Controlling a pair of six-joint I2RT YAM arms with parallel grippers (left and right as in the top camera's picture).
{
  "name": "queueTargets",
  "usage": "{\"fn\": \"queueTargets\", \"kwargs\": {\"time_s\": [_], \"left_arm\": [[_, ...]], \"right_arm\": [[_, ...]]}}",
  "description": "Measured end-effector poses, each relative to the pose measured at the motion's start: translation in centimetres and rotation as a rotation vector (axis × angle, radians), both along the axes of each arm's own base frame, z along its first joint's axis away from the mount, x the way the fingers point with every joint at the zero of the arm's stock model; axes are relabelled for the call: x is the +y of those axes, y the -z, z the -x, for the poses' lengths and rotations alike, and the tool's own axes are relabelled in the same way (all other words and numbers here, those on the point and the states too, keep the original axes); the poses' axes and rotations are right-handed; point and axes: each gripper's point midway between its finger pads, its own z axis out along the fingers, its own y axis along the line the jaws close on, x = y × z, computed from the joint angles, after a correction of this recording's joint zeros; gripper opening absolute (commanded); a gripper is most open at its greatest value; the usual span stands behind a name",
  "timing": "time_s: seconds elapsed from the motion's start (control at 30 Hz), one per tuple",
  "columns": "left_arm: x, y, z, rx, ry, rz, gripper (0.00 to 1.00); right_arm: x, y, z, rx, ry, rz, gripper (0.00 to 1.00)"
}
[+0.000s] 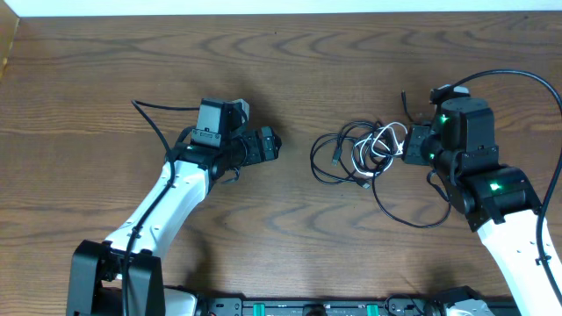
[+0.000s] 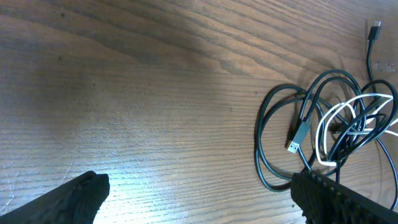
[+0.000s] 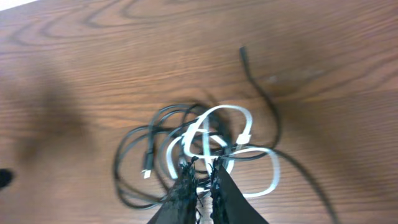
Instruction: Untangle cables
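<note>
Right wrist: cables [image 3: 205, 140] lie below the narrowed right gripper [image 3: 201, 168]; left gripper [image 2: 196, 183] is spread wide; knots may be tightened by pulling.

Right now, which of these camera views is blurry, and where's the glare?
Right wrist view: the cables are smeared by blur. Left wrist view: sharp, with glare on the table at the bottom left. Overhead view: evenly lit, crisp.

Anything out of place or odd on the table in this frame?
Only the expected mess: the cables, two black and one white, lie tangled in one heap right of centre. The right gripper sits at its edge, jaws nearly together; the left gripper is open, well clear. Nothing looks damaged.
</note>
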Motion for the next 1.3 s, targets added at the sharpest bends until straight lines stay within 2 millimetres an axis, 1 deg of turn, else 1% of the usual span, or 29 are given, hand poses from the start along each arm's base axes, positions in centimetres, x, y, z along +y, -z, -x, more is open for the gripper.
{"fn": "queueTargets", "kwargs": {"time_s": [0.17,0.33,0.37,0.4,0.53,0.77,1.03,1.3], "left_arm": [[0.0,0.0,0.0,0.0,0.0,0.0,1.0],[0.0,0.0,0.0,0.0,-0.001,0.0,1.0],[0.0,0.0,0.0,0.0,0.0,0.0,1.0],[0.0,0.0,0.0,0.0,0.0,0.0,1.0],[0.0,0.0,0.0,0.0,0.0,0.0,1.0],[0.0,0.0,0.0,0.0,-0.001,0.0,1.0],[0.0,0.0,0.0,0.0,0.0,0.0,1.0],[0.0,0.0,0.0,0.0,0.0,0.0,1.0]], "right_arm": [[1.4,0.1,0.5,0.031,-0.019,-0.095,0.31],[2.3,0.8,1.4,0.084,-0.036,-0.131,0.4],[2.3,1.1,1.5,0.096,-0.037,-0.133,0.41],[2.4,1.3,1.6,0.106,-0.038,-0.134,0.45],[2.5,2.1,1.7,0.143,-0.037,-0.138,0.52],[3.4,2.8,1.9,0.184,-0.066,-0.173,0.52],[4.0,5.9,1.5,0.296,-0.059,-0.184,0.53],[5.3,8.5,1.5,0.389,-0.08,-0.213,0.58]]}}
